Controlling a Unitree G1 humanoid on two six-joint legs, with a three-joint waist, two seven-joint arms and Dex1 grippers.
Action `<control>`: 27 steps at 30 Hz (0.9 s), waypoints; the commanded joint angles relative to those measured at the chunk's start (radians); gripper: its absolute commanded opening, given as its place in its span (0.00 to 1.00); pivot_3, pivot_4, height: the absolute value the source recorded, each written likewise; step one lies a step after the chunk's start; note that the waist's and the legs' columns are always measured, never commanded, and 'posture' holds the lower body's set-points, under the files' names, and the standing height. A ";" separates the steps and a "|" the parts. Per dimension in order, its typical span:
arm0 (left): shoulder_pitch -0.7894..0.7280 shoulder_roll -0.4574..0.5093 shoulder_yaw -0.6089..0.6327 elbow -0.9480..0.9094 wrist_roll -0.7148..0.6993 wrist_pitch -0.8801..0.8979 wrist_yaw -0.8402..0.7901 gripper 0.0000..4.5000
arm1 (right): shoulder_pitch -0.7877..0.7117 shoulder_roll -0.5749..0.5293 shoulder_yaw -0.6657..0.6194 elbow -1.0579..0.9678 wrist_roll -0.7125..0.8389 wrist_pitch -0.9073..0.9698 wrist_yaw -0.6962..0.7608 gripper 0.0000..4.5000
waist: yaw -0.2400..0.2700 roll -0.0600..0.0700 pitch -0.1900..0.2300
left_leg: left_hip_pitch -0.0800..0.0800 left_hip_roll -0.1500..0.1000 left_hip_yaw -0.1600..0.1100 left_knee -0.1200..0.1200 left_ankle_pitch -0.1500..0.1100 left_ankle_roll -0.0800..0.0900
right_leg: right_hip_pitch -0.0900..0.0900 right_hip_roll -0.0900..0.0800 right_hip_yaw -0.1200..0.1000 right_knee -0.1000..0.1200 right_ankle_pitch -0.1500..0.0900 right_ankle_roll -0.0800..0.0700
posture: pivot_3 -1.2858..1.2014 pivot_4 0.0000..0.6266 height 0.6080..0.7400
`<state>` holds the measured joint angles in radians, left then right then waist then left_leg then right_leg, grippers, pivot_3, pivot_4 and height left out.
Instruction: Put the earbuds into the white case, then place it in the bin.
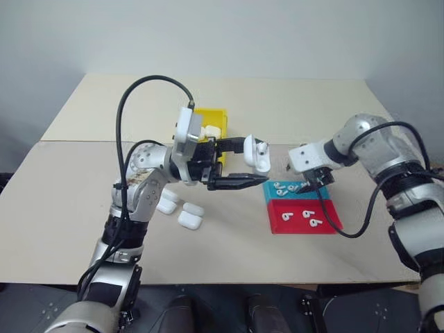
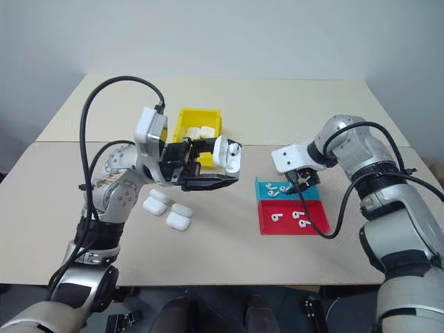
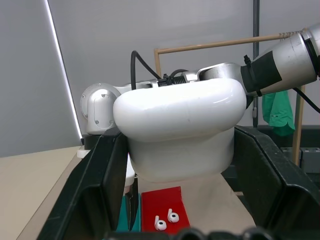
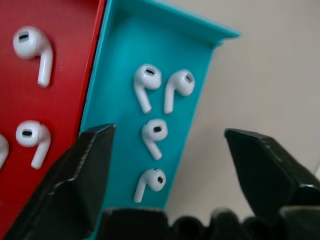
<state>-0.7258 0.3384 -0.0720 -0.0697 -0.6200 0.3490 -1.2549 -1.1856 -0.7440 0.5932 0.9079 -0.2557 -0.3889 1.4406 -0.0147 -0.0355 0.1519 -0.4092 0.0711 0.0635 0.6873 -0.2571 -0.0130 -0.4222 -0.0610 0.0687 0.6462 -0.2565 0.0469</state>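
Above the table's middle, left gripper (image 1: 255, 161) holds the white case (image 1: 257, 154) clamped between its two black fingers, lid hinged open, well clear of the tabletop (image 1: 83, 208). In the left wrist view the case sits squarely between the fingers.

Right gripper (image 1: 310, 186) points steeply down over the blue tray (image 1: 269, 191), jaws apart, nothing between them. Blue tray touches the red tray (image 1: 329, 220) on its near side; both lie right of centre.

Right wrist view: four earbuds (image 4: 157, 132) lie in the blue tray, directly ahead of the gap between the fingers. Their stems run roughly along the tray's long axis. Three more earbuds show on the red tray off to one side.

Judgement: right arm is the nearer one to the earbuds, nearly over them; the pick is a short straight descent, fingers closing across a stem. The held case waits just left of the trays.

Yellow bin (image 1: 216, 114) stands at the far side behind the left gripper, some cases already inside. Two spare cases (image 1: 190, 220) lie on the table, near left.
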 commanded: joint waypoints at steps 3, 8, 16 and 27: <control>0.015 0.023 0.023 -0.075 -0.025 0.005 0.031 0.64 | -0.083 0.053 -0.008 0.164 -0.090 -0.111 -0.033 0.82 | -0.004 0.000 0.000 | 0.001 0.000 0.000 0.000 0.000 0.000 | 0.000 0.000 0.000 0.001 0.000 0.000 | 0.52 0.24 1.00; 0.027 0.035 0.026 -0.096 -0.032 0.010 0.051 0.64 | -0.101 0.097 -0.027 0.237 -0.113 -0.150 -0.039 0.82 | -0.005 0.000 0.000 | 0.002 0.000 0.001 0.000 0.000 -0.001 | 0.001 0.000 0.000 0.001 0.000 0.000 | 0.52 0.24 1.00; 0.037 0.040 0.021 -0.128 -0.040 0.021 0.069 0.64 | -0.090 0.122 -0.038 0.270 -0.150 -0.166 -0.073 0.64 | -0.005 0.001 0.001 | 0.002 0.000 0.001 0.000 0.001 -0.001 | 0.001 0.000 0.000 0.002 0.000 0.000 | 0.52 0.24 1.00; 0.041 0.045 0.022 -0.141 -0.044 0.031 0.077 0.64 | -0.083 0.141 -0.045 0.303 -0.179 -0.151 -0.102 0.64 | -0.006 0.001 0.001 | 0.003 0.000 0.001 0.000 0.001 -0.001 | 0.001 0.000 0.000 0.002 0.000 0.000 | 0.52 0.24 1.00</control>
<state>-0.6850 0.3802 -0.0614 -0.1807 -0.6474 0.3794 -1.1863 -1.2503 -0.6078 0.5679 1.2021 -0.4305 -0.5422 1.3423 -0.0207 -0.0344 0.1526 -0.4063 0.0714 0.0641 0.6873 -0.2564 -0.0141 -0.4204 -0.0608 0.0689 0.6480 -0.2565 0.0468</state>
